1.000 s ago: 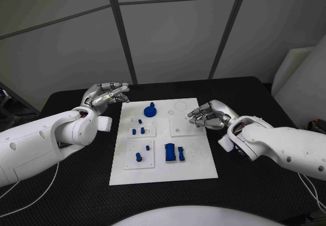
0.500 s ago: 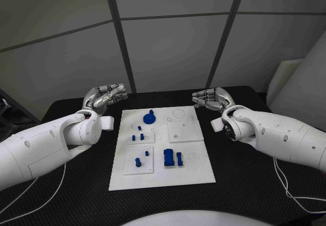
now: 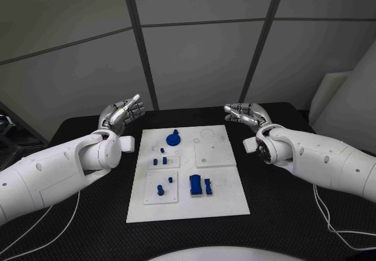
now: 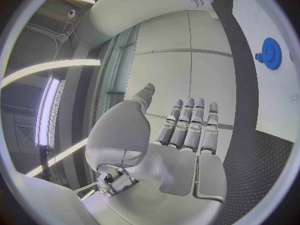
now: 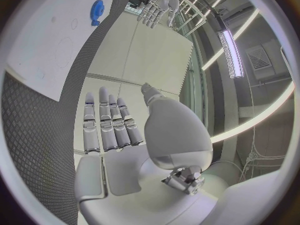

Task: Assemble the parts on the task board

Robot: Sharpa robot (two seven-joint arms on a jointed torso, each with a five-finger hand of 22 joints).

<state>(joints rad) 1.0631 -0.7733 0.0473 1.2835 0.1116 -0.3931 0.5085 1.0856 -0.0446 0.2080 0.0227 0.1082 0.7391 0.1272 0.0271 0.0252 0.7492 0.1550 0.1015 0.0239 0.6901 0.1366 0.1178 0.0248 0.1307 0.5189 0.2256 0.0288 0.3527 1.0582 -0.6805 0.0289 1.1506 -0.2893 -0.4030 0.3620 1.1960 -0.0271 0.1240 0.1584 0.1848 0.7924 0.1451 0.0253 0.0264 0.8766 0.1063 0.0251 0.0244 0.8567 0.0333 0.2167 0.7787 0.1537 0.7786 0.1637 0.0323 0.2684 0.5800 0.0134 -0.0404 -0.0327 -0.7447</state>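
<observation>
Your left hand [image 3: 120, 113] has its fingers [image 4: 187, 127] stretched out straight and side by side, the thumb standing apart from them, and nothing lies in the palm. In the left wrist view you can see those fingers pointing away toward the wall panels, not touching anything. Your right hand [image 3: 246, 115] is much the same: its fingers [image 5: 106, 122] are extended and slightly spread, thumb off to one side, holding nothing. Both hands hover above the far part of the black table [image 3: 290, 206], one just off each far corner of the task board [image 3: 227, 201], and neither touches it.

The task board lies flat in the middle of the table, between your two arms. On its far end, toward your left hand, sits a round blue gear [image 3: 172, 137] with a small knob rising from it; the same gear shows in the left wrist view [image 4: 270, 50] and in the right wrist view [image 5: 97, 9]. Nearer to you on the left side of the board, a raised white square carries a few small blue pegs [image 3: 161, 160]. Closer still, another raised square holds a short blue peg [image 3: 160, 190] standing upright. Just beside that, near the board's middle, stand two taller blue blocks [image 3: 200, 185] close together.
</observation>
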